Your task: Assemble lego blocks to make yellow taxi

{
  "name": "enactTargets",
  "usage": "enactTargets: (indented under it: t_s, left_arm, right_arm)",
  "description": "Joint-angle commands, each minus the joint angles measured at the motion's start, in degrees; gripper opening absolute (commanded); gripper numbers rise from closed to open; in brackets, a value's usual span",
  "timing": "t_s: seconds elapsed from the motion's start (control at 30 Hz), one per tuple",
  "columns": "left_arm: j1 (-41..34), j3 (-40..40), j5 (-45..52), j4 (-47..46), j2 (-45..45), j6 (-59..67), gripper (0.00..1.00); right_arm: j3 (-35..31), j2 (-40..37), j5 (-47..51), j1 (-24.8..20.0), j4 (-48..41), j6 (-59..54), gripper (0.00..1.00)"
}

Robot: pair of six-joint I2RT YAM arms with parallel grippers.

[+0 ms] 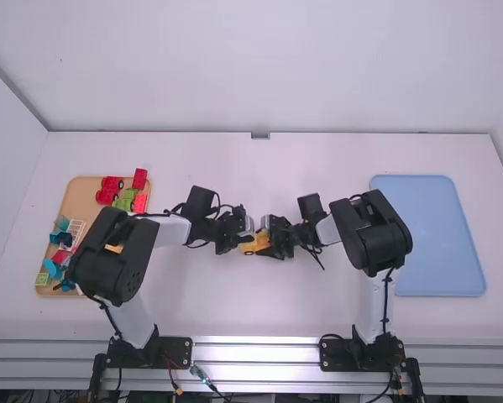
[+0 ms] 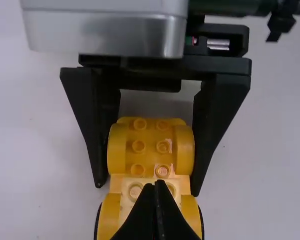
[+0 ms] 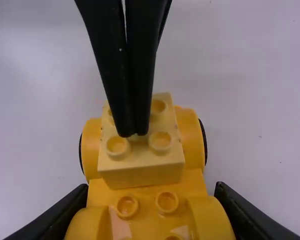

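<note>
At the far left of the white table (image 1: 175,319), a tan tray with rounded corners (image 1: 81,190) bears toy pieces: red wheeled pieces (image 1: 108,191) and a red block (image 1: 140,178) near its far edge, green pieces (image 1: 123,204) beside them, then a white lattice-like piece (image 1: 76,226), blue pieces (image 1: 62,223) and a pale green square block (image 1: 42,279) nearer the camera. The left arm (image 1: 112,256) passes over part of this tray. Its black gripper (image 1: 245,238) is near the middle of the table, with both fingers pressed together and their tips down at the top of a pale yellow, studded rectangular block (image 3: 141,176). That block sits on the yellow plastic car base with rounded fenders and black wheels (image 1: 253,245), between the fenders at one end. The car base is at the middle of the table, between the two arms. Just to the right, the black gripper of the right arm (image 1: 264,238) pinches the car base at its other end, one finger against each rounded fender, with the studded middle between them. The right arm (image 1: 373,235) reaches in from the right, its elbow by the near-left part of a light blue rectangular tray with rounded corners (image 1: 440,243).
</note>
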Motion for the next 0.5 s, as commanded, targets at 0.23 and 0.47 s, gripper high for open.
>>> enactTargets:
  t_s: [0.23,0.47]
  left_arm:
    - [-0.2,-9.8,-8.5,10.4,1.4,-5.7,0.02]
    - [-0.2,-9.2,-9.0,14.0,1.4,-6.8,0.02]
  right_arm:
    - [-0.9,1.2,1.0,-0.1,-0.6,0.7,0.56]
    - [-0.9,1.2,1.3,0.0,-0.6,0.7,0.56]
